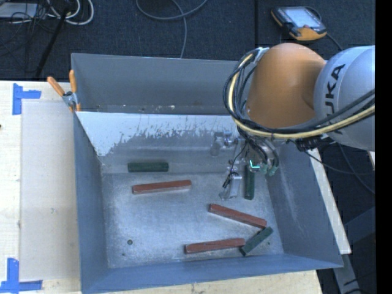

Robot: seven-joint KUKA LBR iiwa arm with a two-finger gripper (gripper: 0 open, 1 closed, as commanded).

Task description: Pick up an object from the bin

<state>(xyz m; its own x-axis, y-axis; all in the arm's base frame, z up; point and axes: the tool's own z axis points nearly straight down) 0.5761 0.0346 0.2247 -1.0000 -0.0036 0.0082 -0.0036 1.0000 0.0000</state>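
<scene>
The grey metal bin is the largest thing here, its sloped walls running down to a flat, scuffed floor. Taking that floor as a clock face, the arm comes in from 3 o'clock. Its orange wrist cover, ringed with cables, hangs over the wall at about 1 o'clock.

Below the cover, the end effector is low over the floor at about 2 o'clock. An upright dark green bar stands just beside it on its 3 o'clock side, close against its metal parts. I cannot tell whether the end effector is open or closed, or whether it has hold of this bar.

The other things lie flat on the floor:
- A long brown bar lies between 9 and 10 o'clock.
- A second brown bar lies slanted at about 4 o'clock.
- A third brown bar lies at 5 o'clock, near the front wall.
- A flat dark green bar lies at 10 o'clock, just beyond the first brown one.
- A short dark green piece lies tilted at 4 o'clock, its lower end touching the right end of the third brown bar.
</scene>
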